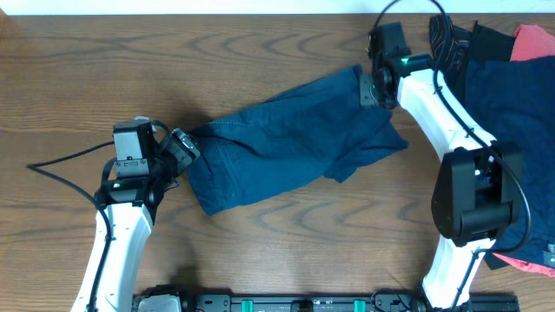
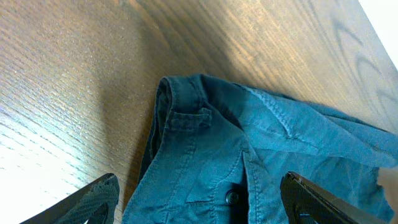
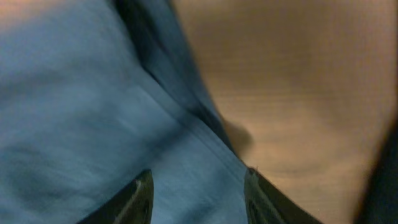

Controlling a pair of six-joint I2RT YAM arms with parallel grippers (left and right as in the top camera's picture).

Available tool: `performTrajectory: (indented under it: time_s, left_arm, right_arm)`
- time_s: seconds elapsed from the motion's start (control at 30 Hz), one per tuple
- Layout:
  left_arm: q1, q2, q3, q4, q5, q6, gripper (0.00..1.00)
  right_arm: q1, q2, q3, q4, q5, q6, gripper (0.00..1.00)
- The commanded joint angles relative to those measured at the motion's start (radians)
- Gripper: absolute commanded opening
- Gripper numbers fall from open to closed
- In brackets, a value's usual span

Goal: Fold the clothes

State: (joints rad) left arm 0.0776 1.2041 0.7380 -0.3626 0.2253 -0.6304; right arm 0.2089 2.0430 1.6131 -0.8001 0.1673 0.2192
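Dark navy shorts (image 1: 295, 139) lie spread and rumpled across the middle of the table. My left gripper (image 1: 184, 147) is at their left end. In the left wrist view it (image 2: 205, 208) is open wide, with the buttoned waistband (image 2: 249, 162) between the fingers. My right gripper (image 1: 371, 87) is at the shorts' upper right corner. In the right wrist view it (image 3: 199, 199) is open over the blue cloth (image 3: 81, 112), close to a hem edge, and the picture is blurred.
A pile of other garments sits at the right edge: a black one with pale lines (image 1: 451, 39), a coral-red one (image 1: 531, 39) and a navy one (image 1: 520, 104). More coral cloth (image 1: 525, 263) shows by the right arm's base. A black cable (image 1: 61, 169) trails left.
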Motion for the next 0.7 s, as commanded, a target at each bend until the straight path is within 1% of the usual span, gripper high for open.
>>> performTrajectory:
  time_s: [0.0,0.07,0.13,0.3,0.4,0.53,0.6,0.63,0.67]
  left_arm:
    - [-0.002,0.020,0.014,-0.002,0.000,0.010,0.84]
    - [-0.004,0.028,0.014,-0.002,0.019,0.010,0.84]
    - [-0.013,0.037,0.014,-0.002,0.029,0.010,0.85]
    - [-0.063,0.065,0.012,-0.002,0.028,0.010,0.84]
    - [-0.094,0.102,0.012,-0.002,0.027,0.010,0.84]
    - [-0.110,0.159,0.012,-0.001,0.025,0.009,0.84]
    - [-0.110,0.182,0.012,0.002,0.025,0.010,0.84]
    - [-0.110,0.194,0.012,0.006,0.025,0.010,0.85]
    - [-0.110,0.203,0.012,0.010,0.025,0.010,0.85]
  right_arm:
    - [-0.027,0.008,-0.024,-0.033,0.131,0.123,0.47]
    - [-0.041,0.008,-0.043,-0.035,0.109,0.125,0.49]
    - [-0.056,0.009,-0.067,-0.021,0.078,0.126,0.49]
    - [-0.074,0.010,-0.142,0.070,-0.021,0.125,0.50]
    - [-0.073,0.011,-0.177,0.116,-0.082,0.125,0.46]
    - [-0.073,0.011,-0.213,0.185,-0.158,0.124,0.47]
    - [-0.073,0.011,-0.216,0.192,-0.158,0.124,0.47]
    - [-0.072,0.011,-0.216,0.196,-0.158,0.124,0.45]
    - [-0.071,0.011,-0.216,0.198,-0.158,0.124,0.40]
